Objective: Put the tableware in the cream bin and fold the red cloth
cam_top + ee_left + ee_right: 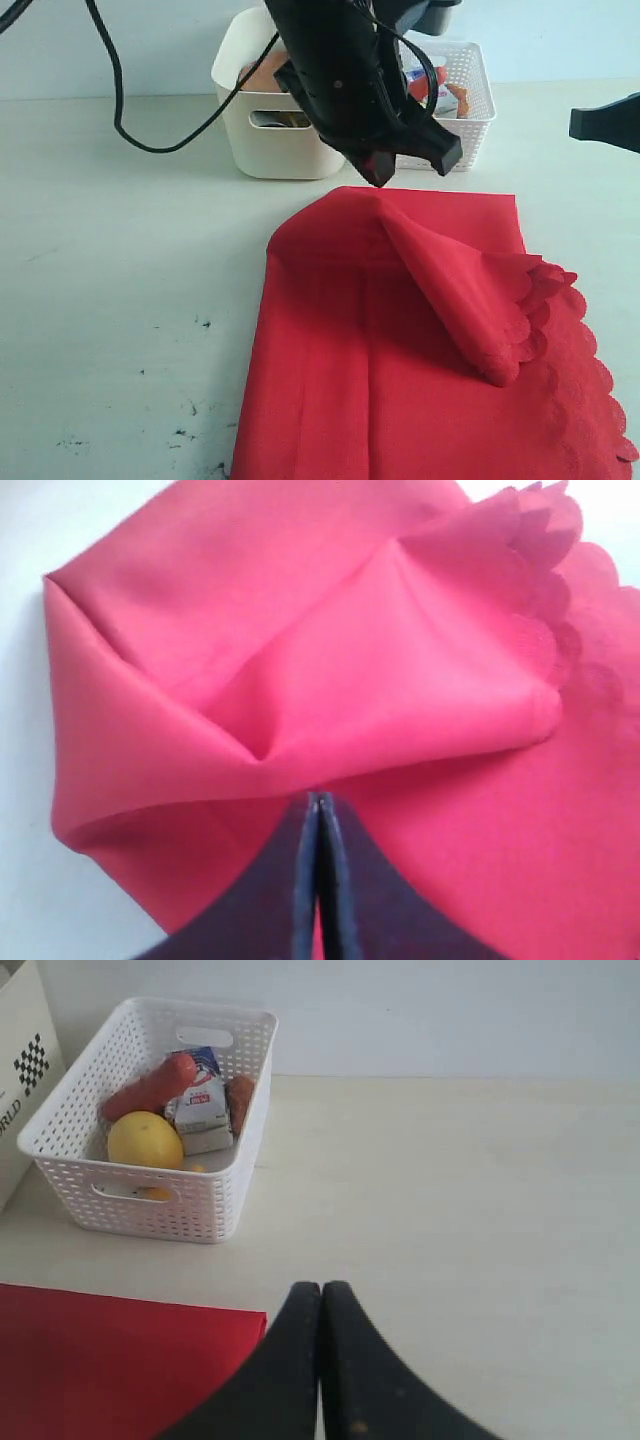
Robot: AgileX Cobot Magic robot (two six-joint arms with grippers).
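Table front: I saw a pale table [110, 330] with dark scuff marks at its near edge, left of the fabric.
Cloth position: the red cloth [330, 390] lay on the table in the near middle of the exterior view, its far edge just short of the two bins.
Cloth axis: its long axis ran from near to far, and the scalloped edge [600, 390] ran the same way down its right side.
Folded flap: one flap [460, 300] was doubled over the rest, its scalloped tip pointing to the near right.
Left gripper: the left gripper [318, 810] stood over the far part of the cloth, fingers pressed together and clear of the fabric.
Right gripper: the right gripper [321, 1295] hung above bare table just beside the cloth's far right corner, fingers pressed together on nothing.
Cream bin: the cream bin [270, 140] stood upright behind the cloth, left of the basket and partly hidden by the left arm.
Writing: its wall bore a checkered mark and letters that looked like "ORLD", the rest cut off in the right wrist view.
Lattice basket: the white lattice basket [150, 1200] held a lemon [145, 1140] and a small carton [203, 1110] whose label I could not read.
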